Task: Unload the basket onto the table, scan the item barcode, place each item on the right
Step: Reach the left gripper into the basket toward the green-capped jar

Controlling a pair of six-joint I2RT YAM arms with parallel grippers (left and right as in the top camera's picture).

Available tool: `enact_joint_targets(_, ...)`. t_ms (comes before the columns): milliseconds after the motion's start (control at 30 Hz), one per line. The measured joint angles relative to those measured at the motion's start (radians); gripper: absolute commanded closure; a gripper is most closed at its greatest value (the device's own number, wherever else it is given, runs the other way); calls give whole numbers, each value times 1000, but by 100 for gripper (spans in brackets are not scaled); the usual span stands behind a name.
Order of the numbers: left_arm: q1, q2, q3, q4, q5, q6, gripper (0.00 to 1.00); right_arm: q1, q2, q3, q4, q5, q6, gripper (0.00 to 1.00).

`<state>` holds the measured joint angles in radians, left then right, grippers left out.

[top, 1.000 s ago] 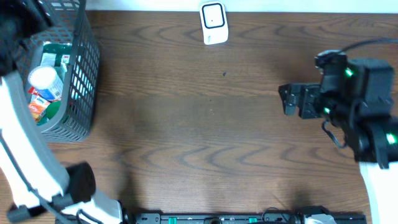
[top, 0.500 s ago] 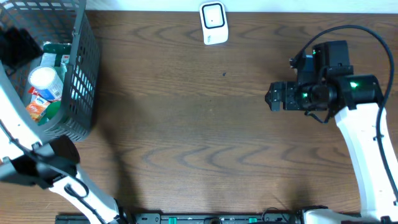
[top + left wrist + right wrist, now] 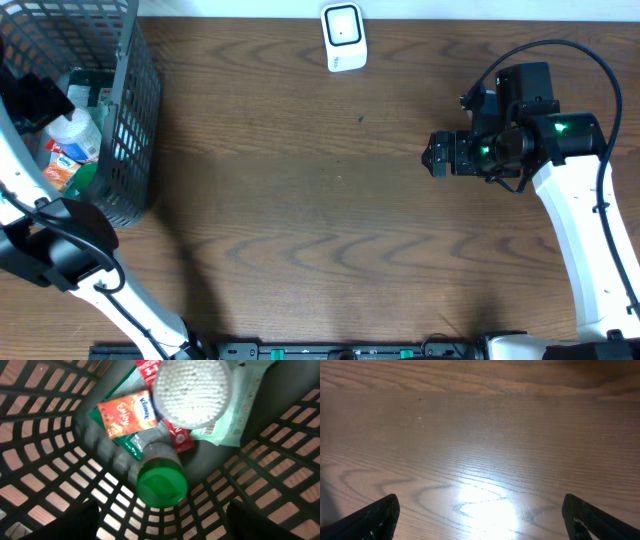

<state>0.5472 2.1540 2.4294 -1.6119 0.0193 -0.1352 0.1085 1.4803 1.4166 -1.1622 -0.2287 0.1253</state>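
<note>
A grey mesh basket (image 3: 135, 110) at the table's left holds several items. Among them are a bottle with a green cap (image 3: 161, 485), an orange Kleenex pack (image 3: 127, 412), a white round-lidded tub (image 3: 192, 392) and a red pack (image 3: 180, 437). My left gripper (image 3: 160, 530) hangs open inside the basket, well above the green cap and holding nothing. From overhead the left gripper (image 3: 38, 95) shows as a dark shape over the basket. A white scanner (image 3: 343, 37) stands at the table's far edge. My right gripper (image 3: 435, 155) is open and empty over bare wood at the right.
The basket's mesh walls (image 3: 45, 460) close in around my left fingers on both sides. A pale green pack (image 3: 230, 420) lies under the tub. Bare wooden table (image 3: 480, 450) fills the right wrist view.
The right arm has swung left and turned toward the table's middle. The left arm has shifted over the basket, its gripper now further inside. Both grippers have stayed open.
</note>
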Motion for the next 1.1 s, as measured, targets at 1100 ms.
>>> enact_joint_targets(1100,11,-492,-914,579,-8,-102,18,0,2,0,21,-2,0,1)
